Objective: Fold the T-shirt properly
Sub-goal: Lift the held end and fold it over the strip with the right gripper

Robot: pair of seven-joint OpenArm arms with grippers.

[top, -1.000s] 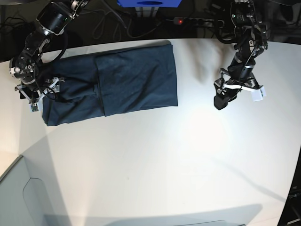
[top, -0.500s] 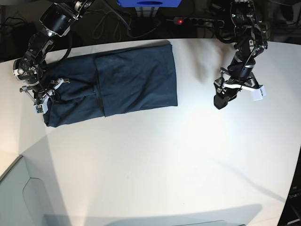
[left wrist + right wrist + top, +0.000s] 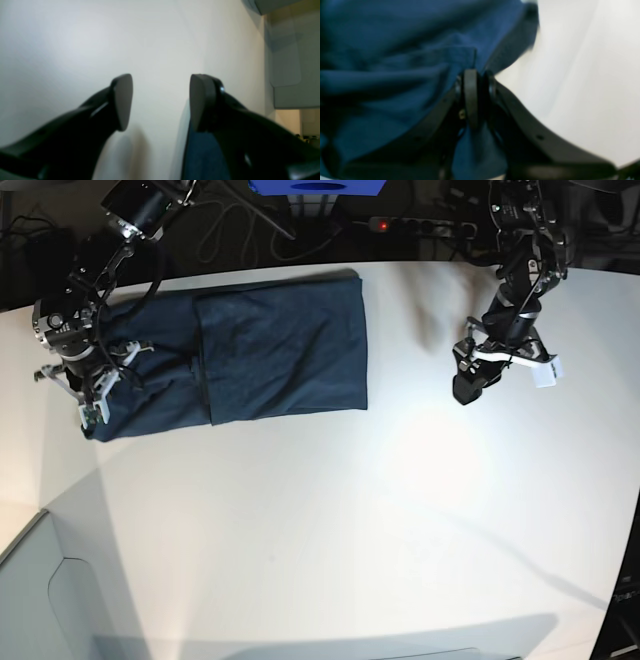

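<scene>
the dark navy t-shirt [image 3: 240,350] is lying folded into a long band on the white table [image 3: 330,520], stretching from about nine o'clock toward twelve o'clock in the base view, with a folded panel edge running across it near its middle. the right gripper [image 3: 95,395] is sitting at the garment's nine o'clock end, at the outer edge of the cloth. in the right wrist view its jaws are pressed nearly together with a pinch of blue fabric caught between them, the t-shirt [image 3: 395,62] bunching in soft ridges to the ten o'clock side and bare table [image 3: 582,75] showing at three o'clock.

the left gripper [image 3: 472,380] is hanging over bare table at about two o'clock in the base view, well apart from the shirt. in the left wrist view the left gripper [image 3: 160,100] is showing its jaws spread wide with nothing between them, only white table [image 3: 75,37] beyond, and a sliver of blue cloth [image 3: 202,155] is showing low at six o'clock beside the right-hand fingertip [image 3: 197,100].
</scene>
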